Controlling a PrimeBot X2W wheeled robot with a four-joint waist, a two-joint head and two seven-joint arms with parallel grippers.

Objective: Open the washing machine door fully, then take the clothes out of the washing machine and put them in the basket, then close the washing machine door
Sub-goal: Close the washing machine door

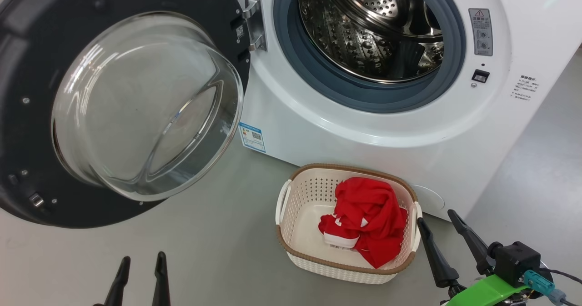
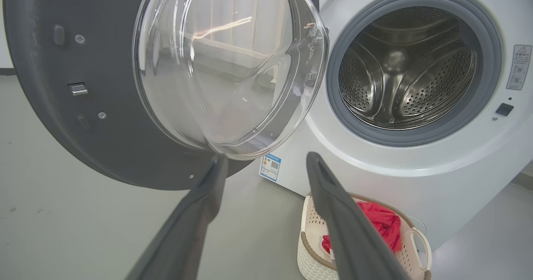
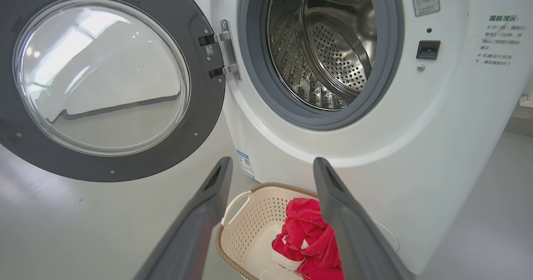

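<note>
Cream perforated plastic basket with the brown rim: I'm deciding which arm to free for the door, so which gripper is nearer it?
Right. The right gripper, open, is just beside the right side of the basket; the left gripper, open, is well apart to its left.

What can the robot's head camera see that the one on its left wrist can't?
Head view, not left wrist: the right hand, open beside the basket, and a printed notice. Left wrist, not head: the hub at the drum's back. Both: the open washing machine door, red clothes in the basket, the open left hand.
</note>
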